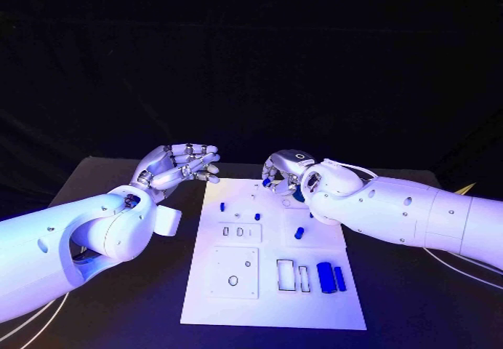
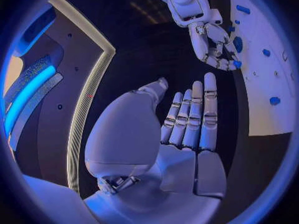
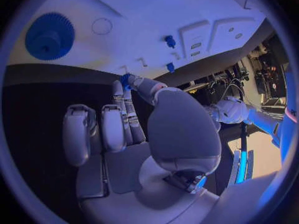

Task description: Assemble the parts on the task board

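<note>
The white task board (image 1: 275,305) lies in the middle of the black table. My right hand (image 1: 285,171) hovers at the board's far edge and pinches a small blue part (image 3: 126,79) between thumb and fingertip; the same right hand (image 2: 212,40) appears in the left wrist view. A blue gear (image 3: 50,36) sits on the board beside that hand. My left hand (image 1: 178,167) is raised just off the board's far left corner, fingers extended and holding nothing. Blue pegs (image 1: 222,206) (image 1: 256,216) (image 1: 299,233) stand on the board, and two blue cylinders (image 1: 326,278) lie near its right edge.
The board carries a raised block with two slots (image 1: 239,232), a square plate with a hole (image 1: 232,273) and two narrow rectangular frames (image 1: 285,272). Bare black table (image 1: 137,320) lies on both sides of the board. Cables run along the table's right edge (image 1: 461,263).
</note>
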